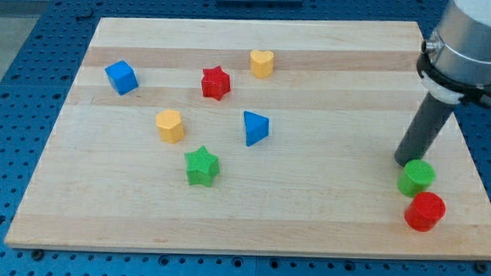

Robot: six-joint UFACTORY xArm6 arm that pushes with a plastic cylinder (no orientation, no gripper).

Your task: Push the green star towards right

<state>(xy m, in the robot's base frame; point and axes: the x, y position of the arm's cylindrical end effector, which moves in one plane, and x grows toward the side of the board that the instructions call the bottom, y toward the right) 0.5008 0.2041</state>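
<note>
Resting low on the desk [251, 220] near its right edge, my tip [406, 160] touching or just above the green cylinder [416, 177], red cylinder [425, 211] just below. No hand here, only a bare rod, so nothing held. Well apart, left of centre toward the bottom edge: green star [202, 166], below the orange block [170, 125], down-left of the blue triangle [256, 128].

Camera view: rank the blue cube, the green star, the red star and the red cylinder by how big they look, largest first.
1. Red cylinder, though it lies nearest the view's bottom, which may enlarge it.
2. Blue cube and green star: too alike to rank.
3. Red star, slightly smaller, though farther up the view.
</note>
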